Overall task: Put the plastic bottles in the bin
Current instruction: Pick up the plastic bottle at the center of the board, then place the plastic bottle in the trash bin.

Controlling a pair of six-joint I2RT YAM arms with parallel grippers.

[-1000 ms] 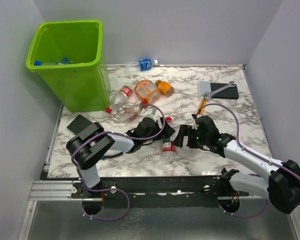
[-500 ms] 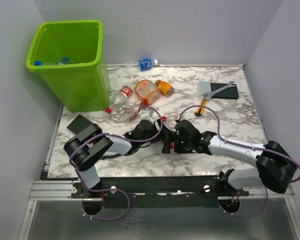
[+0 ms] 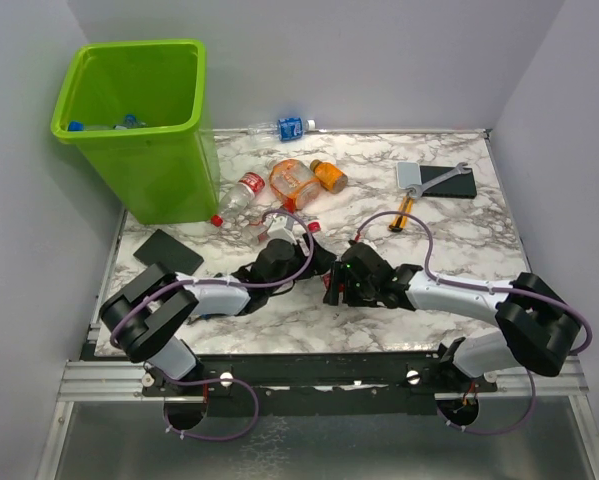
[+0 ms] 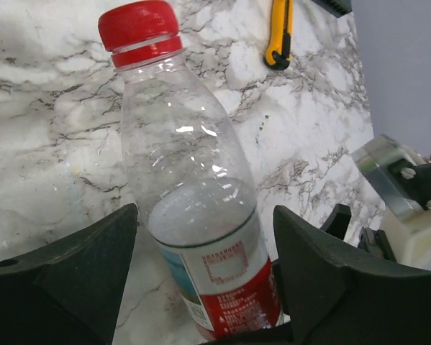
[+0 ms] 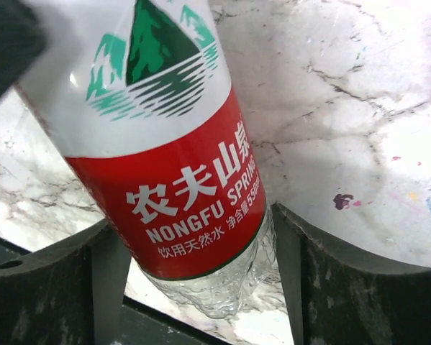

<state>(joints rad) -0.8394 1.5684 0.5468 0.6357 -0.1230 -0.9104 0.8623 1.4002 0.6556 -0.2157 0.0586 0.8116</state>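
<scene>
Right arm (image 3: 449, 295) swung left; both jaws flank one red-capped bottle (image 4: 193, 215), grip unclear, cap pointing far-left.

Smooth, glossy lime-green plastic bin (image 3: 154, 165) far left. Polished grey-veined white marble-look tabletop (image 3: 479, 245). Shiny clear plastic bottle (image 4: 190, 194), ribbed red plastic cap (image 4: 142, 25). Glossy red-and-white film label (image 5: 175, 180). Matt black plastic left gripper fingers (image 4: 64, 284).

Lime-green bin (image 3: 149, 140) upright far left, clear red-capped bottle (image 4: 193, 215) mid-table, orange bottles (image 3: 293, 182) near bin
</scene>
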